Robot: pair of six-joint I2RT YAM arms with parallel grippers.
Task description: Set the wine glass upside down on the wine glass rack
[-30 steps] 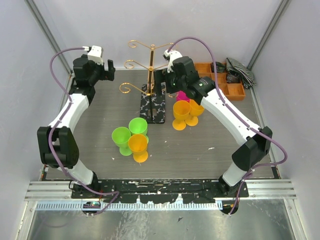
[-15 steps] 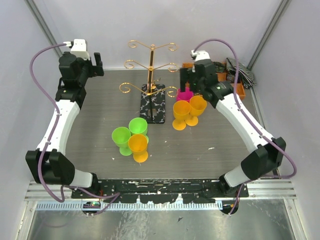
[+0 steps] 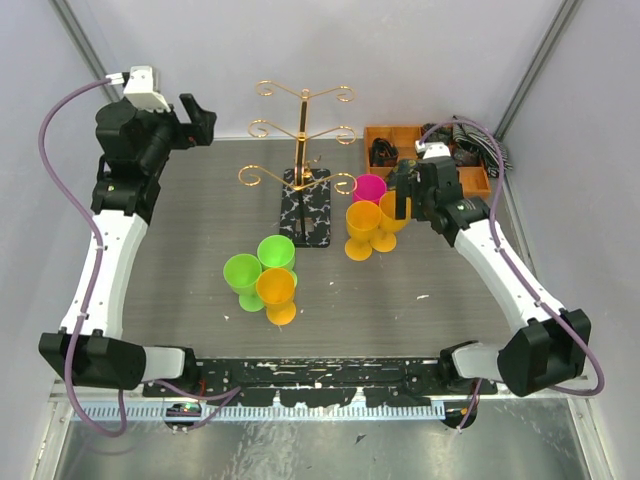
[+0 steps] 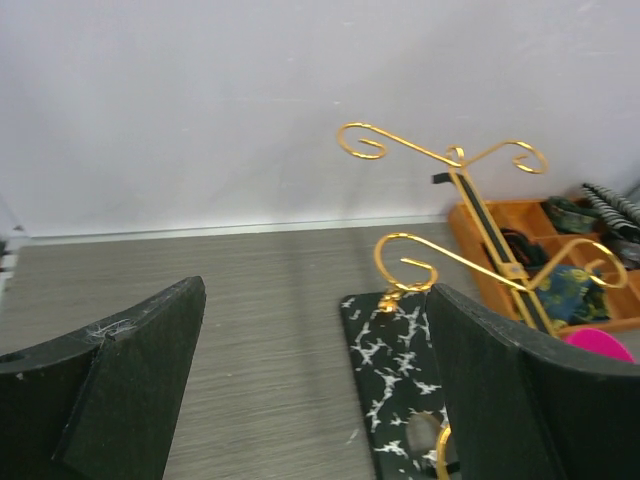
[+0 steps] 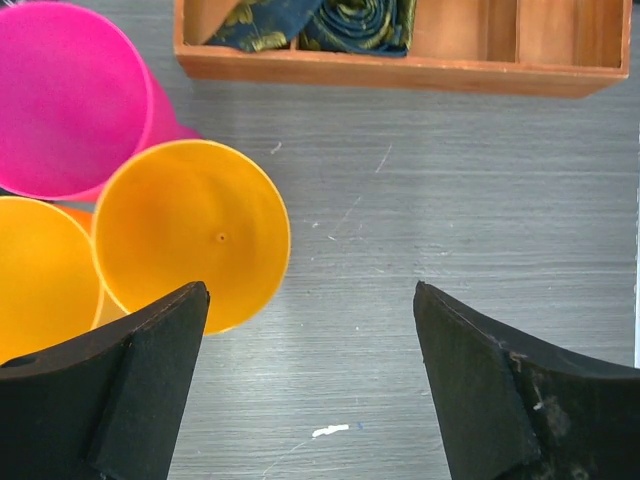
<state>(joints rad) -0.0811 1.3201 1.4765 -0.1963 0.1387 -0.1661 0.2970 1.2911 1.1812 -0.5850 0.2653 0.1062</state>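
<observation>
Nearest the arm bases, two green glasses (image 3: 242, 272) and an orange glass (image 3: 277, 288) stand bunched together, mouths up, on the grey table (image 3: 190, 250). Further back on the right, the right gripper (image 5: 310, 290) hangs over the table with its jaws spread wide and nothing between them. Just to its left stands a second orange glass (image 5: 190, 235), upright and touching a third orange glass (image 5: 40, 270) and a pink glass (image 5: 65, 95). Behind the middle of the table rises the wine glass rack (image 3: 303, 140), gold arms on a speckled black base. An orange tray (image 3: 478, 182) sits at the far right. At the far left, the left gripper (image 4: 315, 290) is raised, wide open and empty, facing the rack.
</observation>
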